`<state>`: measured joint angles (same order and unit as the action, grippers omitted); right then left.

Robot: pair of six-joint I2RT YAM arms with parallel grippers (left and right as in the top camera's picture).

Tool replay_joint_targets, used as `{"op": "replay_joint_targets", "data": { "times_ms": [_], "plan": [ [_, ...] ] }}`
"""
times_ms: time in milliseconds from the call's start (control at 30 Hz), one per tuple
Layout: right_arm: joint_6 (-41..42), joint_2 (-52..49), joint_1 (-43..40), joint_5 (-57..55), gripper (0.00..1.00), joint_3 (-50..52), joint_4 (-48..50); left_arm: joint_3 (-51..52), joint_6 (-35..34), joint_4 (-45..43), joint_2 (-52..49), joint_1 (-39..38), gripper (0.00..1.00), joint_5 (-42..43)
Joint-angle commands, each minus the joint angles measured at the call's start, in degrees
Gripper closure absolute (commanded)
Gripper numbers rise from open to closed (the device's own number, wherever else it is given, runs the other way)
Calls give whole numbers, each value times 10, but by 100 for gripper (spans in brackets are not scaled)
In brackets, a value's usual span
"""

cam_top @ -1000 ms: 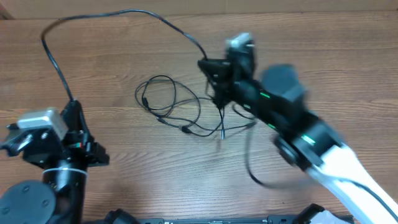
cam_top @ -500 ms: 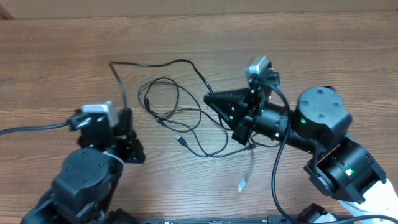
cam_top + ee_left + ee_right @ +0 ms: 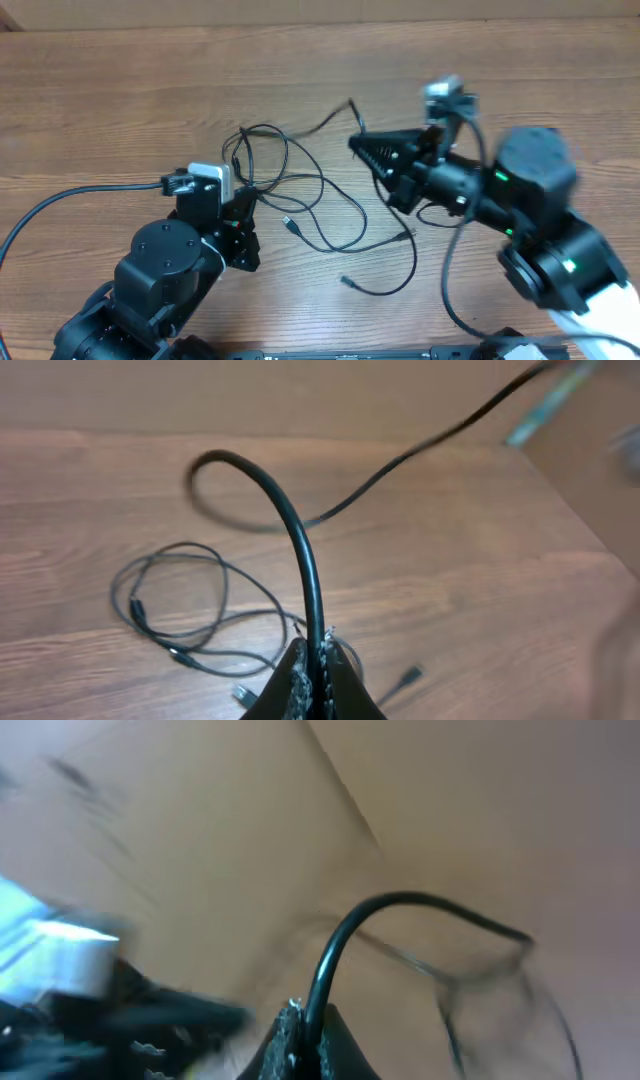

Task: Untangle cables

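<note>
Thin black cables [image 3: 290, 185] lie looped and crossed on the wooden table [image 3: 120, 90] between the arms. My left gripper [image 3: 248, 210] is at the tangle's left edge, shut on a black cord [image 3: 300, 540] that rises from its fingers [image 3: 312, 660] and arcs away to the upper right. My right gripper [image 3: 358, 148] is at the tangle's right edge, shut on a black cord [image 3: 345, 930] that curves up from it [image 3: 305, 1020]. A raised cord [image 3: 325, 120] runs between the two grippers. A loose end with a small plug [image 3: 345, 282] lies nearer the front.
A thicker black arm wire [image 3: 80, 195] trails left from the left wrist. A USB plug [image 3: 290, 225] and another plug [image 3: 408, 235] lie on the wood. The right arm's body [image 3: 540, 220] fills the right side.
The left arm has moved right, up to the tangle. The right gripper has shifted toward the front and slightly right. The long cord that reached the far left is now drawn in and lifted between the grippers.
</note>
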<state>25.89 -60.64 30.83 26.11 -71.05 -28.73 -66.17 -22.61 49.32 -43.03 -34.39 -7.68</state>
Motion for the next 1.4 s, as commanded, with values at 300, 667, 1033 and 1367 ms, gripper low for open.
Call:
{"op": "replay_joint_targets", "data": {
  "times_ms": [300, 667, 1033, 1367],
  "plan": [
    [9, -69, 38, 62, 96, 3, -165, 1, -318, -27, 4, -1, 96, -122],
    [37, -128, 99, 167, 96, 3, -67, 2, -477, -28, -39, -1, 96, -87],
    [61, -134, 100, 164, 83, 3, -41, 2, -546, -29, -96, -1, 96, -72],
    [61, -137, 100, 160, 76, 3, -30, 2, -558, -46, -97, -1, 96, -36]
  ]
}}
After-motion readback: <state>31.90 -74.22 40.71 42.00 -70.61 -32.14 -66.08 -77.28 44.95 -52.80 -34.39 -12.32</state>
